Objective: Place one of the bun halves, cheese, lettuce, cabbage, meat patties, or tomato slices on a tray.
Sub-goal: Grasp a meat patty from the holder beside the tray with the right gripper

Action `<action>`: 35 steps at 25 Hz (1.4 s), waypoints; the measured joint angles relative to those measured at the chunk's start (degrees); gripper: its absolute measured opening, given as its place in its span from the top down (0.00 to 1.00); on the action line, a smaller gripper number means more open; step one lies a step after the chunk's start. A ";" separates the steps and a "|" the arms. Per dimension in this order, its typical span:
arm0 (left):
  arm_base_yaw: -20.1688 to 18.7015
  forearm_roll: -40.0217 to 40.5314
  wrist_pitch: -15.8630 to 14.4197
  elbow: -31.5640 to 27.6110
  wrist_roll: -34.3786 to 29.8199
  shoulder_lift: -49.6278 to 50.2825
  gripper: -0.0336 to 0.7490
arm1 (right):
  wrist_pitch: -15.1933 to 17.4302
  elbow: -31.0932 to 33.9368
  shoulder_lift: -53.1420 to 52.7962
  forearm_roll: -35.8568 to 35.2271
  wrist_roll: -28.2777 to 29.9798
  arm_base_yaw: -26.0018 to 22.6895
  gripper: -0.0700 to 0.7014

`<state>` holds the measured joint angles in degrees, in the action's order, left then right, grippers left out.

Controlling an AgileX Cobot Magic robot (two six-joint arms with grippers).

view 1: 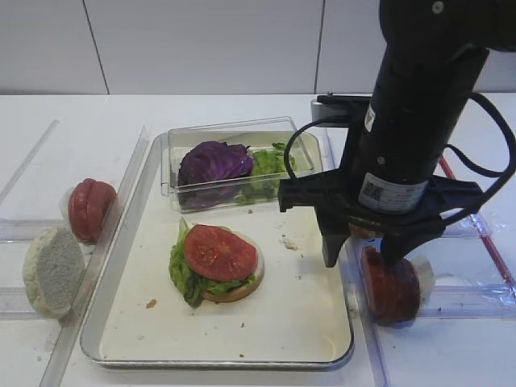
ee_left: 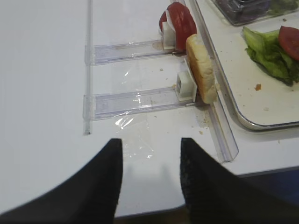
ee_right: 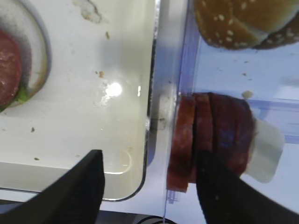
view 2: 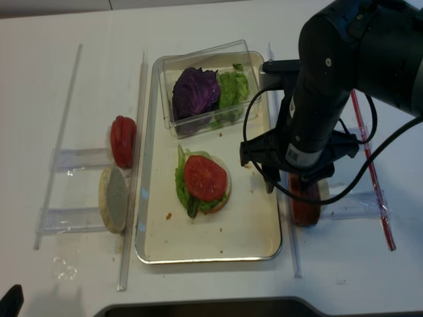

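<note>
The tray [view 1: 310, 322] holds a bun half [view 1: 238, 290] topped with lettuce [view 1: 184, 270] and a tomato slice [view 1: 219, 251]. Meat patties [view 1: 391, 286] stand on edge in a clear rack right of the tray. My right gripper [view 1: 360, 256] hangs open over them: in the right wrist view the gripper [ee_right: 149, 158] has one finger above the tray corner and the other against the meat patties [ee_right: 187, 135]. More tomato slices [view 1: 90, 208] and a bun half [view 1: 53, 270] stand left of the tray. My left gripper [ee_left: 150, 142] is open over bare table. Cheese is out of view.
A clear plastic box [view 1: 234, 129] at the tray's back holds purple cabbage [view 1: 214, 161] and lettuce [view 1: 266, 165]. A sesame bun [ee_right: 243, 23] sits behind the patties. Clear plastic rails [ee_left: 135, 100] run along both sides of the tray. A scrap of film [ee_left: 135, 140] lies before the left gripper.
</note>
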<state>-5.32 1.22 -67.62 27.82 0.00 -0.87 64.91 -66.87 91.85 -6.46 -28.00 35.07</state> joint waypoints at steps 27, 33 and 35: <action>0.00 0.00 0.00 0.00 0.00 0.00 0.60 | 0.64 -0.21 2.62 1.38 -1.62 0.00 0.55; 0.00 0.00 0.00 0.00 0.00 0.00 0.60 | 0.90 -0.21 2.75 1.92 -1.62 0.00 0.71; 0.00 0.00 0.00 0.00 0.00 0.00 0.60 | 1.04 -0.21 2.75 2.15 -1.62 0.00 0.75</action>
<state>-5.32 1.22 -67.62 27.82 0.00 -0.87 65.95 -67.08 94.60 -4.31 -29.63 35.07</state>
